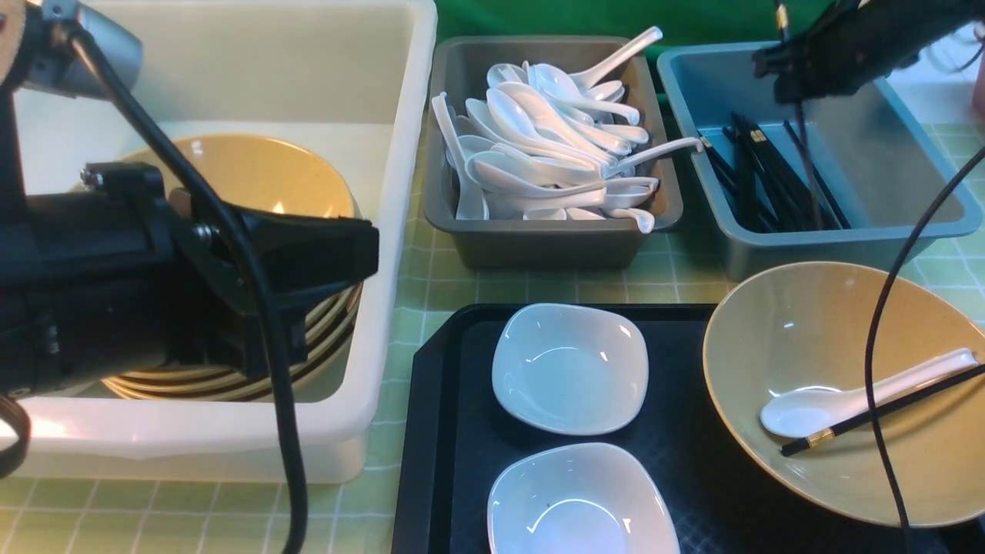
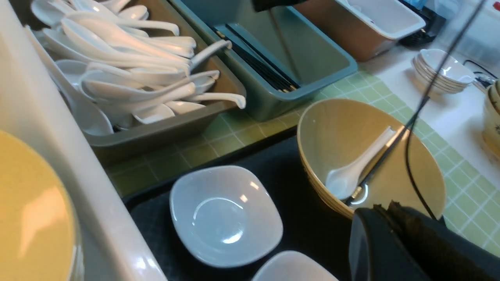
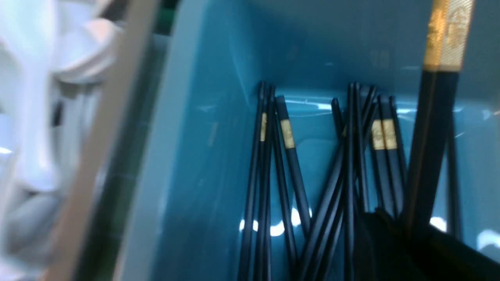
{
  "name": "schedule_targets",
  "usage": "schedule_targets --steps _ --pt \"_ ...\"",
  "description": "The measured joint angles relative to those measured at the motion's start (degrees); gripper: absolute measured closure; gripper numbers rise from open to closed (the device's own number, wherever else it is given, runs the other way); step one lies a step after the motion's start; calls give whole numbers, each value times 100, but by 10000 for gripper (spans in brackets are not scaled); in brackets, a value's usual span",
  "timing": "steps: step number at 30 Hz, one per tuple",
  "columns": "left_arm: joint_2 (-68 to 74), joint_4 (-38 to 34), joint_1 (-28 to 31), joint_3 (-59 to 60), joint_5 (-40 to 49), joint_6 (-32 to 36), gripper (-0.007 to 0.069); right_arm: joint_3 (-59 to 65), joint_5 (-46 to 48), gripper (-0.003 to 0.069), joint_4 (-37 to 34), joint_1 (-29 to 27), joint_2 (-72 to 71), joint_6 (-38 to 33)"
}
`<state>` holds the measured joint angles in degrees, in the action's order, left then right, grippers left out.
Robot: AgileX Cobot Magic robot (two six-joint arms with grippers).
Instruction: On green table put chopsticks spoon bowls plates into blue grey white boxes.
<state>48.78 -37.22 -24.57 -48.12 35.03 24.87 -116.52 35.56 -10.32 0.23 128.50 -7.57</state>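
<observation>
In the front view, the left end effector (image 1: 346,258) crowds the near left. Its arm and cable hide part of the white tub (image 1: 396,192) and the stacked bowls (image 1: 262,177) inside it. On the far side of the tabletop (image 1: 677,281) stand the grey box (image 1: 539,238), heaped with spoons (image 1: 539,154), and to its right the blue box (image 1: 846,238), which holds chopsticks (image 1: 758,177). Above that box the right end effector (image 1: 793,77) is clamped on a held chopstick (image 1: 804,165), a blurred streak hanging almost upright. On the near black tray (image 1: 454,431) sit two plates (image 1: 569,368), the nearer one cut off by the frame edge. At the near right, a loose bowl (image 1: 816,323) holds one spoon (image 1: 846,396) and a lone chopstick (image 1: 885,412), both crossed by a cable.

In the left wrist view, the left fingers (image 2: 371,242) are pressed together and empty, partly out of frame.

The right wrist view is blurred. The held chopstick's gold band is cut off at the frame edge.
</observation>
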Motion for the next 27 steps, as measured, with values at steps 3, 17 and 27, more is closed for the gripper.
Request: schedule_targets --steps 3,17,27 --pt "0 -7 0 0 67 0 627 0 -57 601 0 0 190 13" --pt "0 -38 0 0 273 0 627 924 654 339 0 0 -1170 -1156" --pt "0 -19 0 0 787 0 627 3971 1972 328 28 610 -3948 -6885"
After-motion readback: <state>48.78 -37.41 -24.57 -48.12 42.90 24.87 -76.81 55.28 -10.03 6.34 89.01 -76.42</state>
